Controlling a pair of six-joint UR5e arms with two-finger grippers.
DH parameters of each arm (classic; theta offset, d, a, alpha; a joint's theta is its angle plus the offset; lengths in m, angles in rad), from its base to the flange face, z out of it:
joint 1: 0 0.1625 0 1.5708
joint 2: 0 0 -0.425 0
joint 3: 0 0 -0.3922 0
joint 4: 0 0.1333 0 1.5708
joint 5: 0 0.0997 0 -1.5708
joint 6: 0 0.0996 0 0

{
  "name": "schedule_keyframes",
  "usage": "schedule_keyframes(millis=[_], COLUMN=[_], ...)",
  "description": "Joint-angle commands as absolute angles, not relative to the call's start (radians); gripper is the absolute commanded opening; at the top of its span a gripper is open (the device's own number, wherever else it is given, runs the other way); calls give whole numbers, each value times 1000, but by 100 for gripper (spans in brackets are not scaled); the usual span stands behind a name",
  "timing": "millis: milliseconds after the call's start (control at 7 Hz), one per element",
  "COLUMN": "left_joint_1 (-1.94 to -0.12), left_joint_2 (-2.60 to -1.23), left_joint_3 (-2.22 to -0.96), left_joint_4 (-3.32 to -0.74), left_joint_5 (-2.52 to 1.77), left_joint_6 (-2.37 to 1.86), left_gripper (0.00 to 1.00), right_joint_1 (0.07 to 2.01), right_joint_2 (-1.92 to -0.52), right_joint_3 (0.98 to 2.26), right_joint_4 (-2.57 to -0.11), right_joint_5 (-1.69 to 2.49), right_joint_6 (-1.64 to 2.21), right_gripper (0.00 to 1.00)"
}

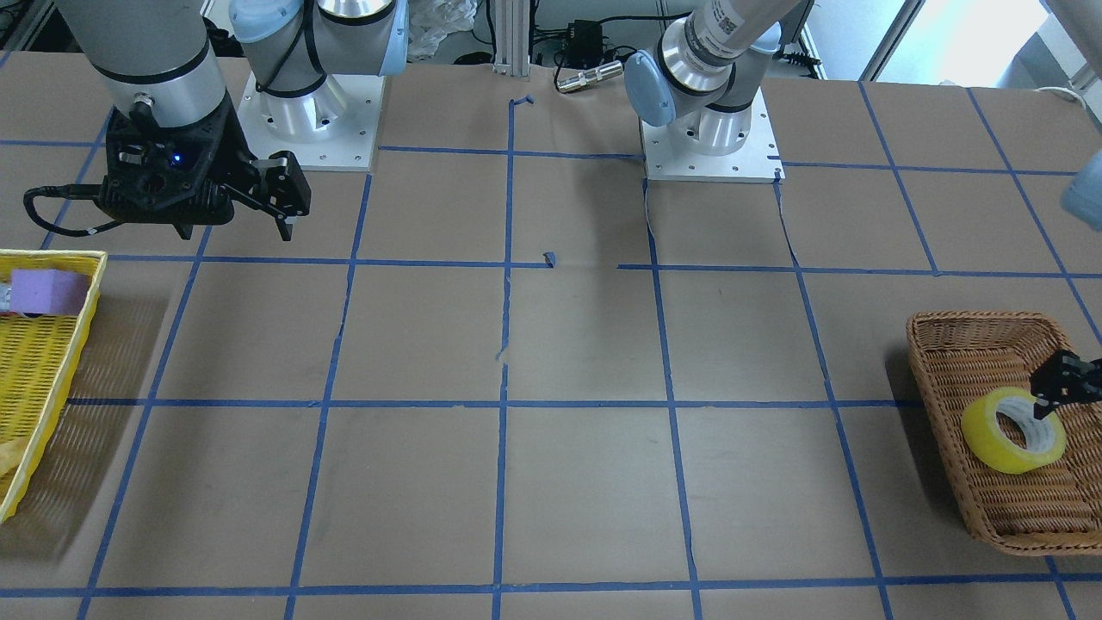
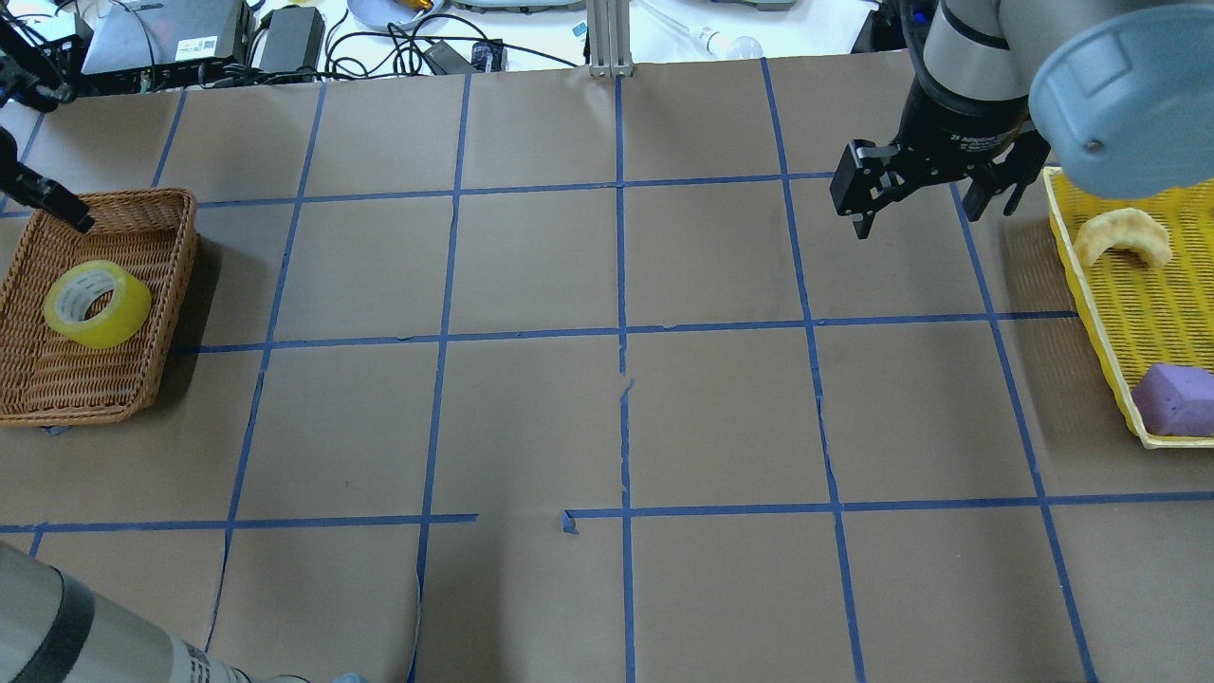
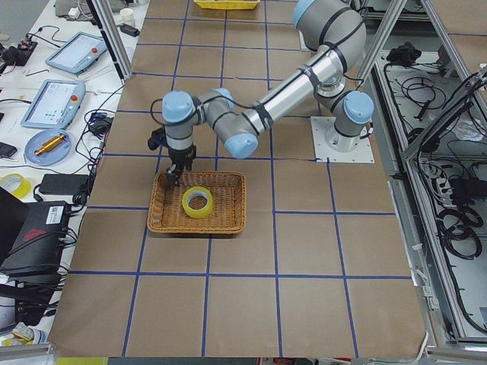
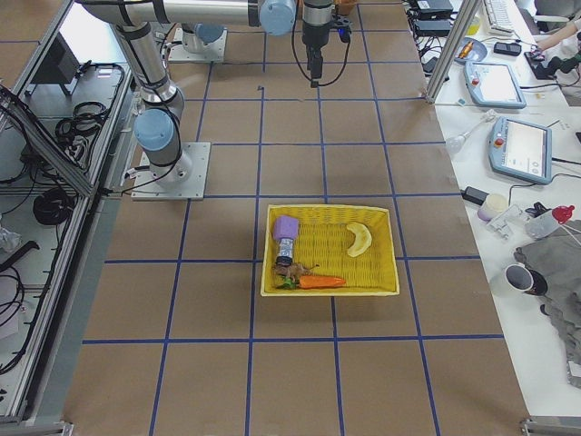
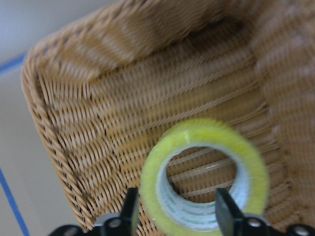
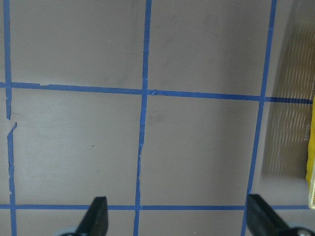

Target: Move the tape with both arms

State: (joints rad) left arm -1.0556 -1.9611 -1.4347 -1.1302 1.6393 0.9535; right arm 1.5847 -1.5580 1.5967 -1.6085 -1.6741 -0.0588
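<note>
The yellow tape roll lies flat in a brown wicker basket at the table's end on my left; it also shows in the overhead view. My left gripper is open and hangs well above the roll. One finger is outside the ring's edge and the other is over its hole, and they are not closed on the roll. The left gripper also shows in the front view. My right gripper is open and empty, above bare table beside the yellow tray.
A yellow mesh tray at the table's right end holds a purple block, a banana-shaped piece and other small items. Blue tape lines grid the brown table. Cables and devices lie beyond the far edge.
</note>
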Motion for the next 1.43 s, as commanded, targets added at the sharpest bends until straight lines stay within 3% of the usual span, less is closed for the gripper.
schedule_keyframes(millis=[0, 286, 571, 857, 1286], left_joint_1=[-1251, -1488, -1613, -1611, -1602], left_joint_2=[-1797, -1686, -1575, -1514, -1514], left_joint_3=[-1397, -1419, -1460, -1541, -1536], left_joint_4=[-1420, -1526, -1538, -1539, -1579], left_joint_5=[1641, 1692, 1687, 1666, 1588], left_joint_6=[558, 175, 106, 103, 106], left_gripper=[100, 100, 100, 100, 100], right_joint_1=[1585, 1585, 1586, 1585, 1585], right_joint_2=[-1559, -1557, -1559, -1557, -1557], right_joint_3=[1597, 1597, 1597, 1597, 1595], right_joint_4=[-1605, -1606, -1606, -1606, -1609], right_joint_5=[-1678, -1677, -1667, -1677, -1668], right_joint_6=[-60, -64, -64, -64, -64], right_gripper=[100, 100, 100, 100, 100])
